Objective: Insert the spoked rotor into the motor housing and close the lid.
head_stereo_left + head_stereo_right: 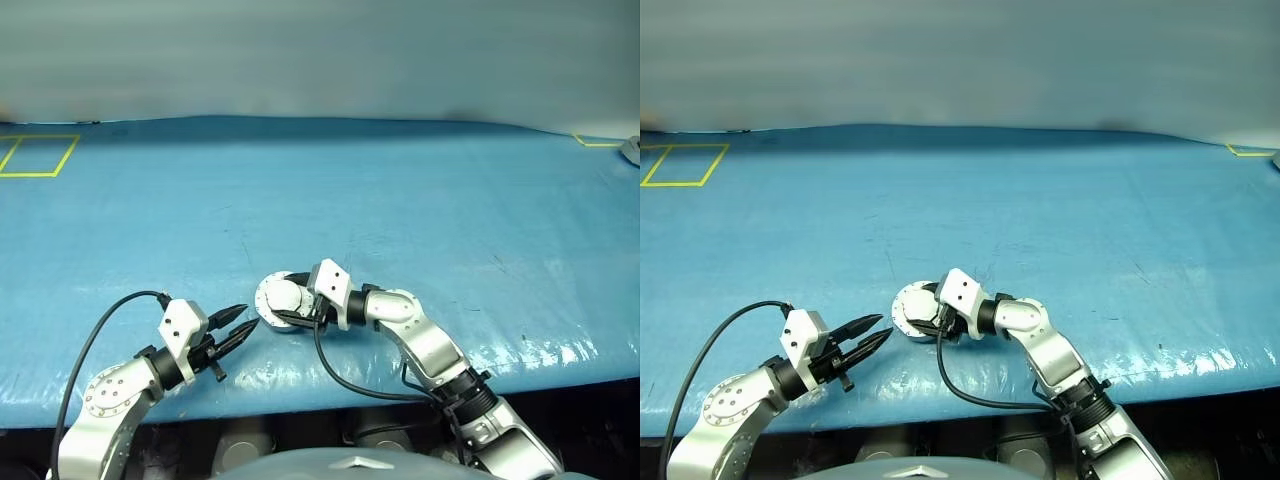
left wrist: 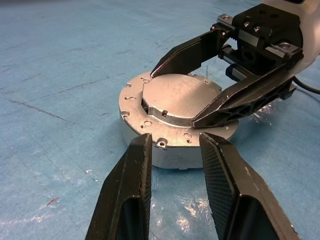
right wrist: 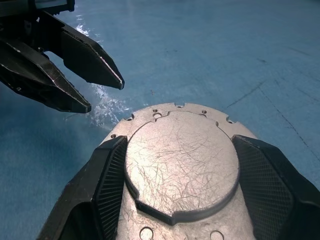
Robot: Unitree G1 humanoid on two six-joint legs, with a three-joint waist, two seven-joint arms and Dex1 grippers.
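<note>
On the left, the left gripper (image 1: pixel 240 328) hung just above the blue table cover (image 1: pixel 420 210), its two black fingers a little apart with nothing between them, their tips aimed at the assembly just to its right. There the round silver-rimmed motor housing (image 2: pixel 150 137) sat on the cover with the plain silver round lid (image 2: pixel 175 97) lying flat on top, seemingly seated in its recess. The right gripper (image 3: pixel 175 170) reached in from the right, its ribbed pads set against opposite edges of the lid, gripping or about to grip it. The spoked rotor was presumably already inside, under the lid. By my reading, only the last seating and release remained.
</note>
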